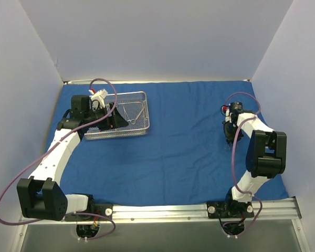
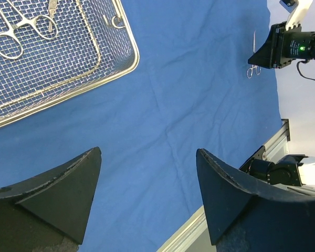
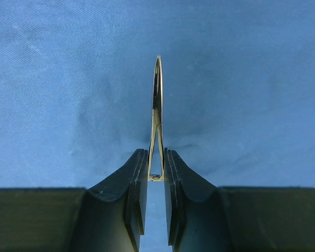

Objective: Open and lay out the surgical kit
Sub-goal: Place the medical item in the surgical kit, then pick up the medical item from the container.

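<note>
Evidently, the right end effector (image 3: 156, 178) was pinched shut on a thin metal tool (image 3: 157, 105), lying about flat along the blue cloth (image 3: 68, 79), probably to lay it out apart from the others. The left end effector (image 2: 147, 194) hung open and empty near the wire tray (image 2: 121, 68), where more tools (image 2: 21, 31) lay.

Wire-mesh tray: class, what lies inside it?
Inside the wire-mesh tray, ring-handled forceps lie on the mesh. From above, the left arm covers the tray's left end, so anything there is hidden.
</note>
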Controlling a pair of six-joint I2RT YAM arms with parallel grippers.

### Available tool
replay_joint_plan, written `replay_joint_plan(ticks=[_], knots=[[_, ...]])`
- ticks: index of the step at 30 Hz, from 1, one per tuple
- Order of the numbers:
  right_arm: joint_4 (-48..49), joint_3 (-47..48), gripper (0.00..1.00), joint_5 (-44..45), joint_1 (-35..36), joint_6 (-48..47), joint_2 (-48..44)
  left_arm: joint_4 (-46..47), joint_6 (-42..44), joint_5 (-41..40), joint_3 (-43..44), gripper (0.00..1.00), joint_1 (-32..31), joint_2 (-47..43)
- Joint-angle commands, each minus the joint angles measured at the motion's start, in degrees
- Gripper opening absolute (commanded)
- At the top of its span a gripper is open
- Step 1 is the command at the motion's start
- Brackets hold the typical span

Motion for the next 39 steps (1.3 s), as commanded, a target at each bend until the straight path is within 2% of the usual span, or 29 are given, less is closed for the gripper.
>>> replay_joint_plan(ticks=[1,9,15,18,22,27,30,33,39], knots=[[-0.75,-0.43,0.13,0.13,0.13,0.18,1.17,-0.54,1.30,0.97,3.26,0.81,0.57,0.25],[-0.84,-0.43,0.26,-0.04,0.13,1.23,2.84,-1.15,1.65,0.35,3.79,0.84,0.92,1.57],[-1.72,0.18,0.51,1.18,-0.04,3.51,-0.23,-1.41,2.71,-0.61,4.50,0.90,1.09,2.01],[-3.38,3.42,0.57,2.58,0.74,8.23,-5.59,-2.46,3.58,-1.67,5.55,0.90,1.44,3.41],[-10.14,12.55,0.57,5.93,6.19,16.75,-10.16,-5.89,4.64,-5.27,9.58,0.88,1.71,8.50],[-15.26,21.35,0.53,3.14,16.12,23.02,-12.10,-12.99,7.45,-14.75,21.44,0.74,1.62,20.45],[-14.30,21.28,0.52,-0.55,20.96,26.63,-13.51,-18.09,6.75,-21.32,29.85,0.68,1.45,27.30],[-10.96,18.82,0.52,-4.35,24.74,28.56,-15.62,-22.31,5.17,-28.36,38.03,0.68,0.57,33.63],[-9.46,15.04,0.52,-5.49,26.24,27.34,-17.38,-28.47,-0.44,-36.72,52.37,0.70,-4.26,48.22]])
